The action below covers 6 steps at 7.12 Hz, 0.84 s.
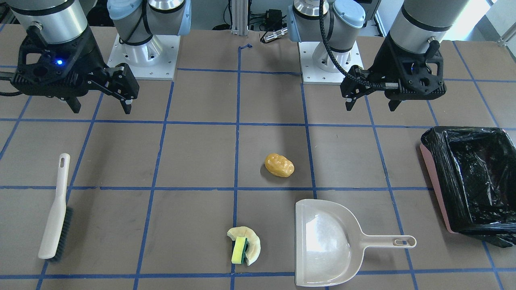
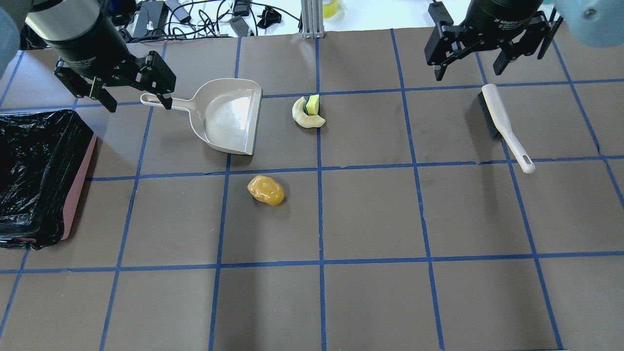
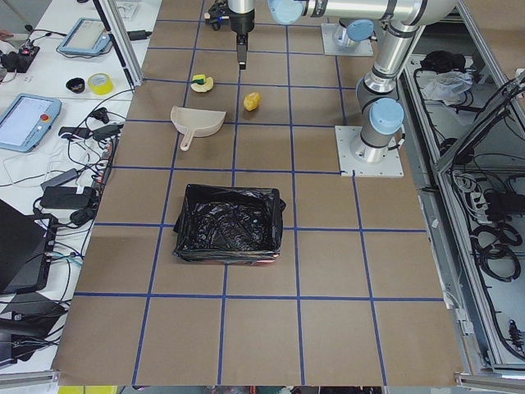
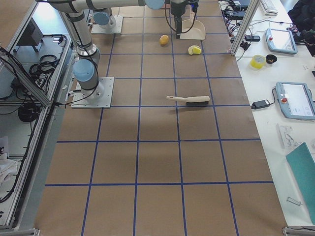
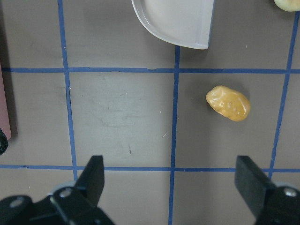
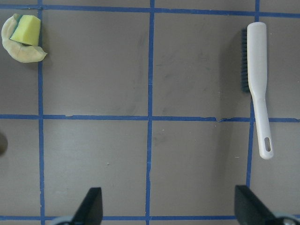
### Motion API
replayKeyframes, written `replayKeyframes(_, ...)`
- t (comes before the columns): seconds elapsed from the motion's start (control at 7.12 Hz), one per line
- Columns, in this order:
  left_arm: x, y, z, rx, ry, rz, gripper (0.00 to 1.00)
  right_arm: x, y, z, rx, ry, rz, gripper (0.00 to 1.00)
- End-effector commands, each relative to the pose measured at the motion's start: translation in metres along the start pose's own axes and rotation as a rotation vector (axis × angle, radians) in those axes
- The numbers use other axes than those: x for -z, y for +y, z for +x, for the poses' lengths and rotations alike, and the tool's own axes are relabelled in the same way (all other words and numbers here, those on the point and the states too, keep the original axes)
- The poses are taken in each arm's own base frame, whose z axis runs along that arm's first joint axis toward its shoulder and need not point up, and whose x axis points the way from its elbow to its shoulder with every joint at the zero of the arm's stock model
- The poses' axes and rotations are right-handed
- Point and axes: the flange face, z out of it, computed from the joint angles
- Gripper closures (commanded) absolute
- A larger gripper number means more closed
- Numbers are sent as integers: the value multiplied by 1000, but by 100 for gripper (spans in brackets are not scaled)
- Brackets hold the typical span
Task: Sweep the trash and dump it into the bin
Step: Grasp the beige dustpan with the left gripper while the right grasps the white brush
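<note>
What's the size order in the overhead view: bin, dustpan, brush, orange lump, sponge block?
1. bin, largest even though the view's left edge cuts it off
2. dustpan
3. brush, roughly as long as the dustpan but much narrower
4. orange lump
5. sponge block

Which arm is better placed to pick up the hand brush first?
Right: the brush lies close to the open right gripper; the left gripper hovers by the dustpan, far from it.

Orange-yellow lump [image 2: 265, 190] alone mid-table; sponge block [image 2: 312, 103] nestled in beige crescent [image 2: 306, 119]; black-lined pink bin [image 2: 77, 190] upright, left end.
</note>
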Motion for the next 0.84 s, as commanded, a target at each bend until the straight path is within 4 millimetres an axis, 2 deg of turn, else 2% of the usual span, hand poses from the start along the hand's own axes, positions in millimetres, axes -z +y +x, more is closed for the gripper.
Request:
replayKeyframes(0.0, -1, 1, 0, 1, 1, -2, 0, -1, 0, 1, -1, 5, -4, 0)
replayKeyframes(0.28, -5, 2, -4, 9, 10, -28, 0, -1, 0, 0, 0, -1, -2, 0)
replayKeyframes(0.42, -8, -2, -7, -40, 7, -31, 0, -2, 0, -1, 2, -3, -2, 0)
replayKeyframes(0.56, -7, -9, -8, -19, 7, -11, 0, -1, 0, 1, 3, 10, -2, 0)
replayKeyframes(0.7, -12, -18, -9, 81, 2, 31, 0, 1, 2, -1, 18, 10, 1, 0)
